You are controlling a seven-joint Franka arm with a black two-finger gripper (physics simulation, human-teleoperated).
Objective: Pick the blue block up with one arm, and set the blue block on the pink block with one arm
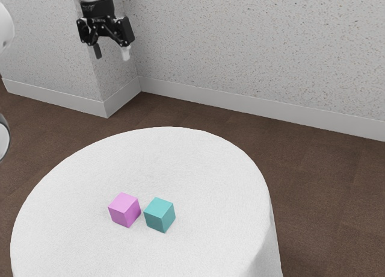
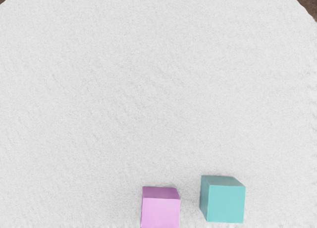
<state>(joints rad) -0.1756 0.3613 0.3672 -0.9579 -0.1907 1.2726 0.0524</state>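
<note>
Speckled grey wall (image 1: 258, 42), white baseboard (image 1: 264, 108), dark brown floor (image 1: 325, 186). Round white table (image 1: 180, 162) in front.

Exterior view: the gripper (image 1: 112, 53) hangs high at the view's upper left, against the wall corner and far above the tabletop. Its fingers are spread apart and grip nothing. The arm above it is cut off by the frame. The blue block (image 1: 159, 214), teal in shade, sits upright on the table toward the near side. The pink block (image 1: 124, 209) is just beside it, on the exterior view's left. A narrow gap separates them; not touching.

Wrist view: looks down on the table (image 2: 148, 89). The blue block (image 2: 222, 199) shows whole. The pink block (image 2: 160, 208) is cut by the frame edge, so part of it is unreadable. The gap between the blocks reads more plainly here. Floor shows past the table's curved rim at two corners.

Room: a wide stretch of open tabletop lies beyond the pair and to either side. The table's near rim is cut off in the exterior view, so the margin there cannot be judged.
</note>
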